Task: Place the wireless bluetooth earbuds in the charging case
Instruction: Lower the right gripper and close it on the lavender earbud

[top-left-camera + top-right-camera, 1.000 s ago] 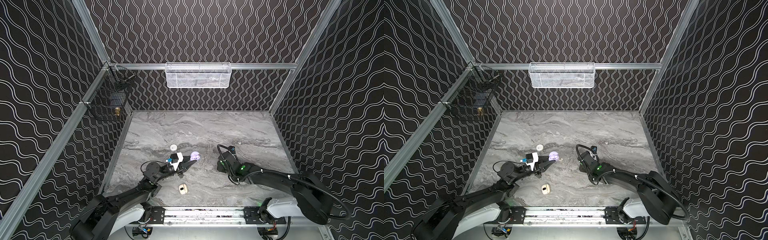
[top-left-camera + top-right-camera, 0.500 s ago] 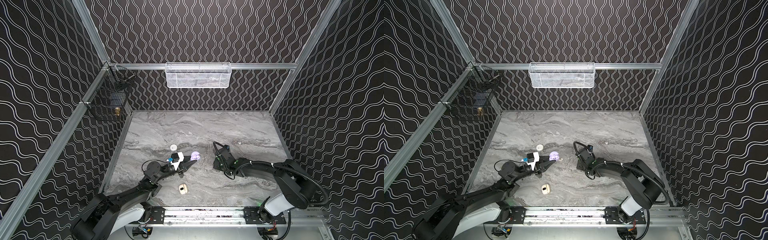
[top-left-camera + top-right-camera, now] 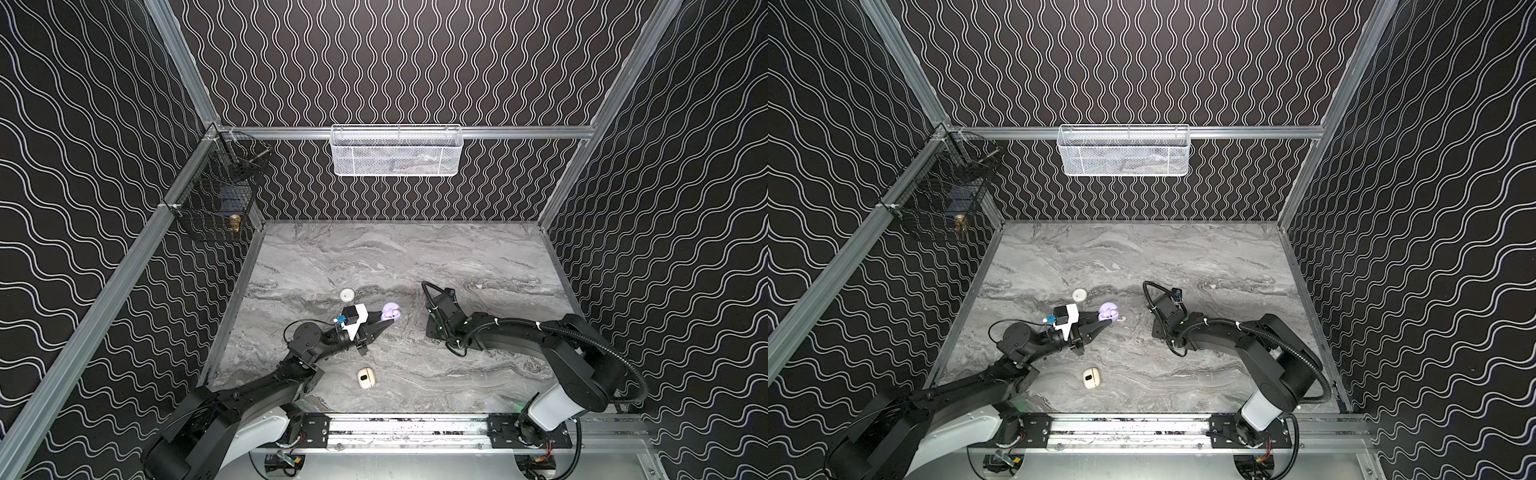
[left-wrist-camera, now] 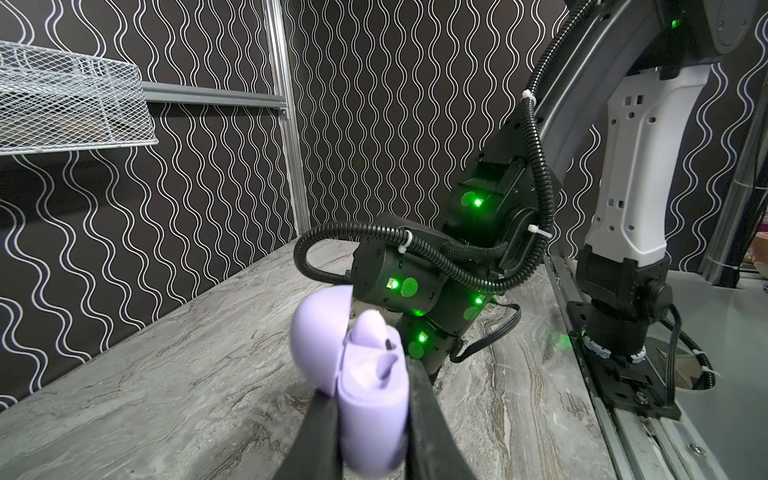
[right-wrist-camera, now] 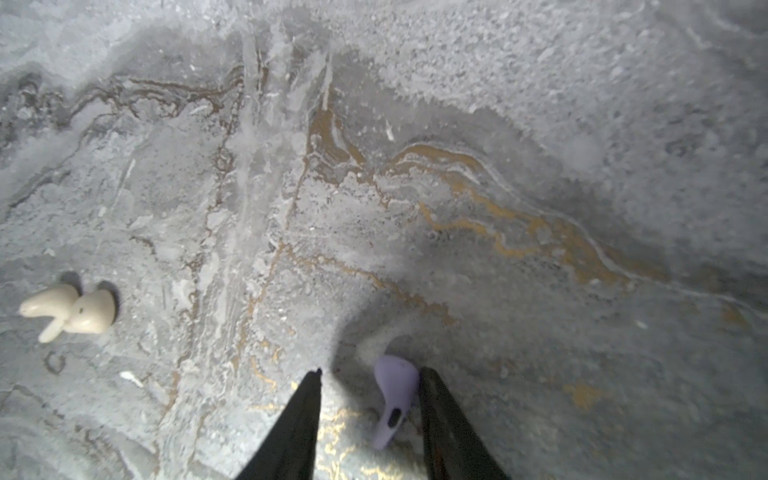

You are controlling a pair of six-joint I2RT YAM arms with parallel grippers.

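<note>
My left gripper (image 4: 370, 388) is shut on the lilac charging case (image 4: 370, 415), held just above the table with its lid open. One lilac earbud (image 4: 368, 328) sits in the case. Both top views show this case (image 3: 390, 311) (image 3: 1108, 311) at the left gripper's tip. My right gripper (image 5: 371, 374) points down at the table to the right of the case, its wrist (image 3: 446, 316) hiding the fingers from above. Its jaws stand apart around a second lilac earbud (image 5: 395, 395) on the table. That earbud touches one finger (image 5: 440, 415), with a gap to the other.
An off-white earbud (image 5: 70, 311) lies on the marble near the right gripper. A round white case (image 3: 346, 295) sits behind the left gripper. A cream case (image 3: 365, 378) lies nearer the front rail. A white mesh basket (image 3: 397, 151) hangs on the back wall and a black wire basket (image 3: 216, 199) on the left wall.
The right gripper's jaws have narrowed around the lilac earbud. The right arm's elbow has risen and its wrist has shifted slightly left. The left arm and the case have not moved.
</note>
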